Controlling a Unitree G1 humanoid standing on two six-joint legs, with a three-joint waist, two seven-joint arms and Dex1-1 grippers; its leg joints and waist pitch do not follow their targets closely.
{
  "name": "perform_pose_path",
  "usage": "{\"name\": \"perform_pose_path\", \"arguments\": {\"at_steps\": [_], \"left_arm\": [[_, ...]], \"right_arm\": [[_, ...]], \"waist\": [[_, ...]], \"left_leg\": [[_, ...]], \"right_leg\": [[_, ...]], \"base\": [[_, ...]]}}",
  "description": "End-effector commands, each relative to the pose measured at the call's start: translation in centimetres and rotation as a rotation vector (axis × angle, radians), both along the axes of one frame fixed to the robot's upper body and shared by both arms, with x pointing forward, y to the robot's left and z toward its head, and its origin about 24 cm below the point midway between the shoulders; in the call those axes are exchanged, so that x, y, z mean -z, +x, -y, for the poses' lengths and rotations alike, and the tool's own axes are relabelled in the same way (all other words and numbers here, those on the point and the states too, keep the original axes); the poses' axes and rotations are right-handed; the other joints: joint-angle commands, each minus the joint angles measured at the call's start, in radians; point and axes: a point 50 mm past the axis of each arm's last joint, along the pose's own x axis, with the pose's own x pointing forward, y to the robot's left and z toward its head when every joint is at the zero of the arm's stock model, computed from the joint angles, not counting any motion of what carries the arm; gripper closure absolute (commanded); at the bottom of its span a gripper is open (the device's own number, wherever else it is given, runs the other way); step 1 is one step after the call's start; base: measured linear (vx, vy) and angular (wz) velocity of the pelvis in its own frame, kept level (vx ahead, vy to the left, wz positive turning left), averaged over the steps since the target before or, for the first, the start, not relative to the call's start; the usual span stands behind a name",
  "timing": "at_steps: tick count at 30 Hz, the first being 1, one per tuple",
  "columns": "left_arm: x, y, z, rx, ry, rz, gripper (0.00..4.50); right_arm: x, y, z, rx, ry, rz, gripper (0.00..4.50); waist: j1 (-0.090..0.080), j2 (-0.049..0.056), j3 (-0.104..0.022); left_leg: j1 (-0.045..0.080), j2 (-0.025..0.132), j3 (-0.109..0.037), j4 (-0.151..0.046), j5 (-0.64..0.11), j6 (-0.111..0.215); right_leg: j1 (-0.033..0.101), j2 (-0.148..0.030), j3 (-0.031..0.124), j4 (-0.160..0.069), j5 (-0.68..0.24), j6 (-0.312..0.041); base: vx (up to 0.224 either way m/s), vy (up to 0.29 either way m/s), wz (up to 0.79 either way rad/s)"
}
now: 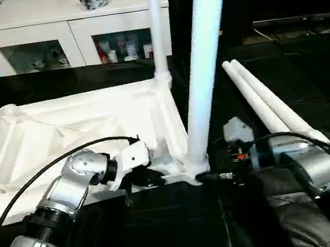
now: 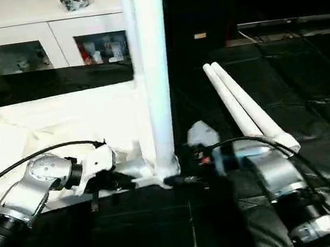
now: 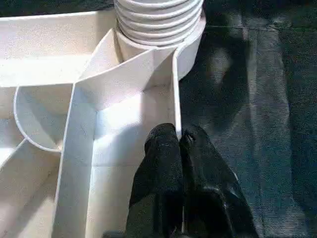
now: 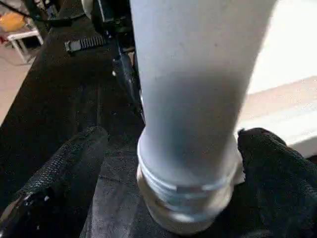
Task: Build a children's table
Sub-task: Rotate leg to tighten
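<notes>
Jaws on the right gripper are spread wide, 1 black finger on each side of the near leg, no pad visibly touching the tube. Left gripper is clenched, its 2 fingers pinched on the thin edge wall of the table top, just beside the near corner socket. Table top lies upside down on the black mat, ribs up. Near leg stands upright in that socket, long axis vertical, threaded base partly seated; threads show above the socket rim. A 2nd leg stands upright at the far corner. 2 loose legs lie side by side on the mat to the right, well apart from the top. My read: the right arm is the one placed for the next turn, since the tube sits squarely between its fingers at the base; the left looks set to brace the top.
</notes>
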Motion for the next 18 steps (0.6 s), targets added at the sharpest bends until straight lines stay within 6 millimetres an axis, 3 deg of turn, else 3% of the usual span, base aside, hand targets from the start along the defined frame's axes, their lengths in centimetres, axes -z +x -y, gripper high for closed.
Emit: {"name": "perform_pose_path", "arguments": {"at_steps": [1, 7, 18], "left_arm": [[0.88, -1.04, 0.59, 0.098, 0.052, -0.033, 4.5], [0.72, -1.0, 0.68, 0.109, 0.057, -0.028, 4.5], [0.78, -0.98, 0.37, 0.108, 0.065, -0.036, 4.5]], "right_arm": [[-0.11, 0.26, -0.5, -0.018, -0.018, 0.002, 0.2], [0.12, 0.45, -0.77, -0.017, -0.027, -0.005, 0.48], [0.42, 0.19, -0.72, -0.036, -0.018, -0.032, 1.45]], "waist": [[-0.003, 0.002, -0.062], [-0.002, 0.004, -0.064], [-0.002, 0.008, -0.065]], "left_leg": [[0.011, 0.038, -0.004, -0.067, -0.175, 0.045], [0.008, 0.036, -0.005, -0.065, -0.162, 0.044], [0.008, 0.035, -0.005, -0.063, -0.167, 0.044]], "right_leg": [[0.052, -0.06, 0.044, -0.058, -0.113, -0.253], [0.056, -0.06, 0.043, -0.053, -0.084, -0.257], [0.058, -0.059, 0.041, -0.052, -0.068, -0.265]], "base": [[0.0, 0.0, 0.0], [0.0, 0.0, 0.0], [0.0, 0.0, 0.0]]}}
